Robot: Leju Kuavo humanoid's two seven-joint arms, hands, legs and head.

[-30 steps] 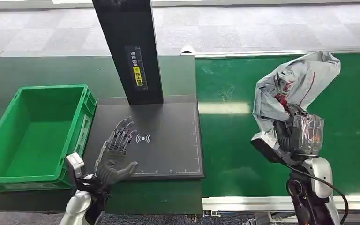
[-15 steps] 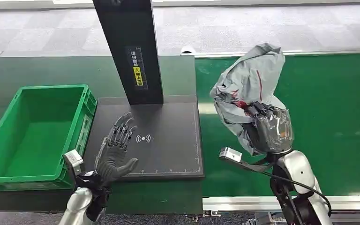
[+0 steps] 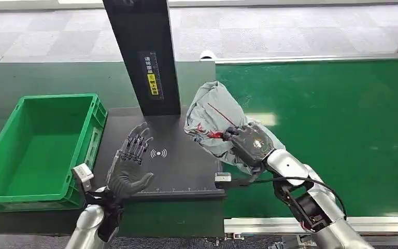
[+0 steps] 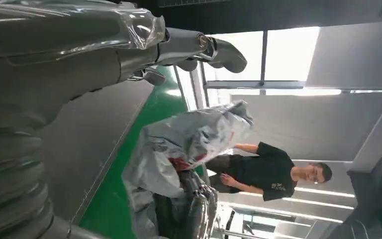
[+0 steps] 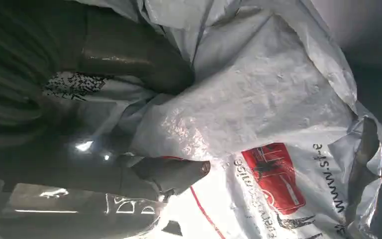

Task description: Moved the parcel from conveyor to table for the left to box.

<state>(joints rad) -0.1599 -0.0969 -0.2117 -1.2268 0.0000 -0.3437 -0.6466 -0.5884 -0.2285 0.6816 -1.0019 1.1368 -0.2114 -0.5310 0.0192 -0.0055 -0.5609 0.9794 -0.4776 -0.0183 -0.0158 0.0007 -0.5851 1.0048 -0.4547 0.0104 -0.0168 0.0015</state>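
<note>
Grey crinkled plastic, printed with red markings, is bunching up in the right hand point(image 3: 250, 144), which is gripping the parcel point(image 3: 211, 115) at centre frame in the head view, over the right edge of the black pad point(image 3: 186, 171) where it is meeting the green belt point(image 3: 342, 129). From that view I cannot tell whether the parcel is resting on the pad or hanging just above it. In the right wrist view the thumb and dark fingers point(image 5: 129, 59) are pressing into the parcel point(image 5: 258, 99), folding the film around them, and a red logo with black lettering is showing lower right. The left hand point(image 3: 128, 168) is hovering at lower left of centre in the head view, above the pad's near left part, palm turned toward the parcel, fingers spread and holding nothing. A green bin point(image 3: 10, 155) is sitting at the left edge of the frame, just beside the pad. A black post point(image 3: 142, 52) with a yellow label is rising from the pad's far edge at upper centre. In the left wrist view the parcel point(image 4: 189, 144) is showing mid-frame beyond the left hand point(image 4: 79, 50), and a person point(image 4: 268, 172) in a black shirt is standing behind it at right of centre.
</note>
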